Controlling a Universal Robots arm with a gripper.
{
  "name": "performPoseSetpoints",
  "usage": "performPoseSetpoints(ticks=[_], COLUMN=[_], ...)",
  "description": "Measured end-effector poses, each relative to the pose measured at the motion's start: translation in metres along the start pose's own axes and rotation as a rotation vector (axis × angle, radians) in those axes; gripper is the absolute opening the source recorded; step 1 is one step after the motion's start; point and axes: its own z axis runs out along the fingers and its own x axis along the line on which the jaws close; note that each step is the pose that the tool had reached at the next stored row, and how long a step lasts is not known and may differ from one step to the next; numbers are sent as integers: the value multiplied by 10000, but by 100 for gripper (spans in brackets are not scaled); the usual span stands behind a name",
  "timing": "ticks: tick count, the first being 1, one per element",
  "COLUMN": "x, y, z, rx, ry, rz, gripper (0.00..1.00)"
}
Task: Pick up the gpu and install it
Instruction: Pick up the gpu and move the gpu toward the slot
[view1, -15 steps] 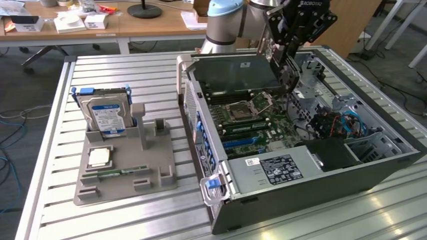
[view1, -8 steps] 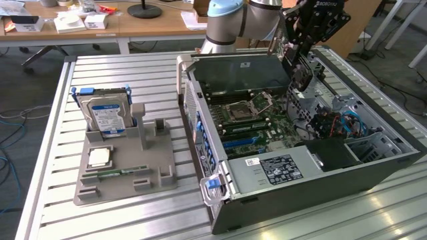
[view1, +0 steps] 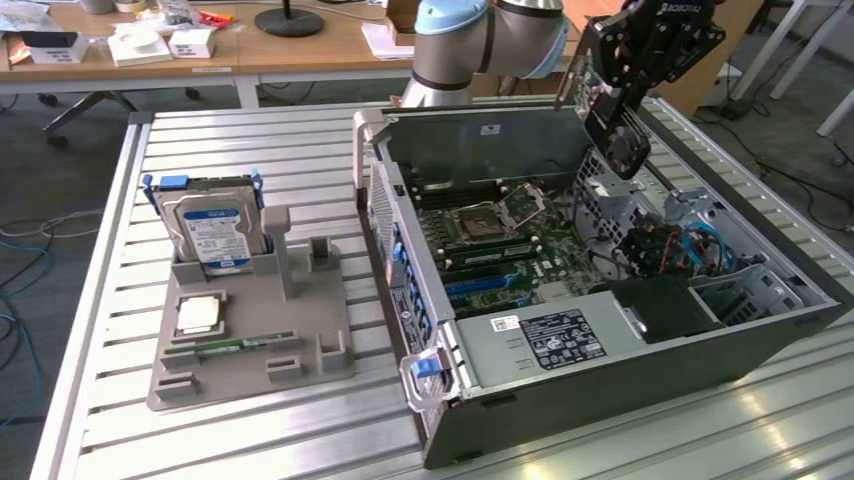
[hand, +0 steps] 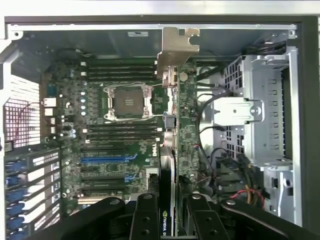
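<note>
Holding, exterior view: the gripper (view1: 625, 92) is clamped on the gpu (view1: 622, 140), its jaws drawn narrow against the card's two faces.
Position of the gpu, exterior view: it hangs on end under the gripper with its round fan facing the camera, above the far part of the open computer case (view1: 601, 400); whether its lower end touches anything inside cannot be told.
Case, exterior view: it lies on its side on the slatted metal table (view1: 267, 140), with the motherboard (view1: 507, 240) exposed.
Holder, exterior view: a grey holder (view1: 254, 350) sits on the table to the exterior view's left of the case, well apart from the gripper. A hard drive (view1: 214, 225) stands upright in it.
Grip, wrist view: the black fingers (hand: 145, 220) press on either side of the gpu (hand: 166, 200), which is seen edge-on.
Bracket, wrist view: the silver bracket (hand: 178, 45) is at the card's far end, near the case wall.
Surroundings, wrist view: the card hangs over the motherboard (hand: 190, 130), between the processor socket (hand: 127, 100) and the metal drive cage (hand: 260, 110).
</note>
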Motion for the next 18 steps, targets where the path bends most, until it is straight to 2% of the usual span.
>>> performPoseSetpoints(ticks=[13,15,18], x=[-416,-455,-459], y=[21,23,23], z=[14,16,15], rx=[-49,-51,-49], ry=[5,5,5], rz=[-33,-32,-32], gripper=[25,25,25])
